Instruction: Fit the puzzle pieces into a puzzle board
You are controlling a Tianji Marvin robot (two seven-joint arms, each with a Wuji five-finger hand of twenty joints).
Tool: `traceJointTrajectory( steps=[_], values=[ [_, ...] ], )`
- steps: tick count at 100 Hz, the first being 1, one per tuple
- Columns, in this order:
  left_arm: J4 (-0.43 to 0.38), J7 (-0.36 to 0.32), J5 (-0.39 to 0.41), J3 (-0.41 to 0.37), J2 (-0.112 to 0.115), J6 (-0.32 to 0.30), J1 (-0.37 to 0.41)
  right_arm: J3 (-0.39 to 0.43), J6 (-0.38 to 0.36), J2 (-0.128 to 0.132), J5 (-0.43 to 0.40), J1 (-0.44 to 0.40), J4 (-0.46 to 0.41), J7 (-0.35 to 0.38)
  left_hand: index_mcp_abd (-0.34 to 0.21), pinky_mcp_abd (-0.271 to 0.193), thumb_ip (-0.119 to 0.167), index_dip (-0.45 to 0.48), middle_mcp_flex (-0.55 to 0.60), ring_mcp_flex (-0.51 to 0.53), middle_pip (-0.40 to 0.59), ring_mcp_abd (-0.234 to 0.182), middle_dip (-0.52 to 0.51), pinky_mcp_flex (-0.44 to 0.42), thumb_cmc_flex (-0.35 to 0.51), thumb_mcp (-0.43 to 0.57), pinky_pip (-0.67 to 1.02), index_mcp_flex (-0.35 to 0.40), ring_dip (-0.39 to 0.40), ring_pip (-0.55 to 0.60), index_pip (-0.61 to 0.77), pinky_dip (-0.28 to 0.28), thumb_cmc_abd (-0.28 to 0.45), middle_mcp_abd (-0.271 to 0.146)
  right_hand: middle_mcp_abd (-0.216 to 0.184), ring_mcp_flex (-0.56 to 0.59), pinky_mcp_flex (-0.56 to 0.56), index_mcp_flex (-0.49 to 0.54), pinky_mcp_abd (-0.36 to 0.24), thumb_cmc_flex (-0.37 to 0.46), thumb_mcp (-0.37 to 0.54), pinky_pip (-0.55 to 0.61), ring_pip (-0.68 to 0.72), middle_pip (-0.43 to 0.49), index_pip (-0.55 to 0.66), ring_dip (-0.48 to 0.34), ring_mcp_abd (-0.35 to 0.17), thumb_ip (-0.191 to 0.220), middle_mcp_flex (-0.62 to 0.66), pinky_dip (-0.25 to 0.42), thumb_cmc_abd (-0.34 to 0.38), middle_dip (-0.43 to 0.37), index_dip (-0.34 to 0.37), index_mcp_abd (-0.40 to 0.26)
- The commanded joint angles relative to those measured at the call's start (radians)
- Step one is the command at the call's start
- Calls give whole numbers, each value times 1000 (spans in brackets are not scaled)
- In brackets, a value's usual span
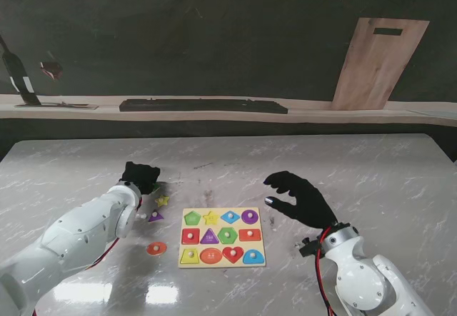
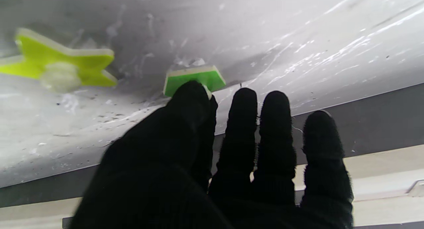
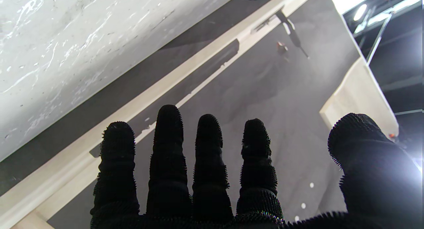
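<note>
My left hand (image 2: 212, 162) has thumb and forefinger closing on a green piece (image 2: 193, 79) on the bench (image 1: 357, 166), left of the puzzle board (image 1: 221, 237), to lift it; right hand (image 1: 298, 198) hovers, fingers spread, empty

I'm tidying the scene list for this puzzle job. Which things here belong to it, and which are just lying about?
Job:
puzzle board
yellow star
purple triangle
orange disc
green piece at the left hand
right hand, open over the table

Lying about:
wooden board leaning on the wall
dark bar on the ledge
</note>
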Motion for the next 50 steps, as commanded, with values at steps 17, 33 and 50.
traceJointTrajectory(
  steps=[17,33,50],
  values=[
    [-9,1,-7,-1,-10,9,9,-3,5,-4,-5,-3,2,-1,19,-7,-48,16,95,94,-2,-22,48,64,17,108,50,66,38,66,83,26,-90,32,-24,3,-8,21,-12,22,-17,23,10,15,21,6,-25,13,38,13,20,8,1,-16],
    [-20,-3,-15,-15,-13,19,17,-1,4,-5,-9,-4,2,-7,32,3,-44,17,120,123,14,-23,58,85,-11,163,53,77,55,81,97,24,-113,39,-23,4,-8,19,-11,23,-17,23,10,15,21,6,-25,13,38,13,19,8,1,-17],
    [-63,-4,-6,-63,-9,34,43,1,2,-5,-10,-4,3,-9,35,12,-36,18,142,152,40,-23,66,109,-57,252,65,91,62,100,121,26,-155,41,-22,3,-8,23,-12,25,-17,23,11,15,23,6,-25,14,39,12,21,8,1,-18]
  ],
)
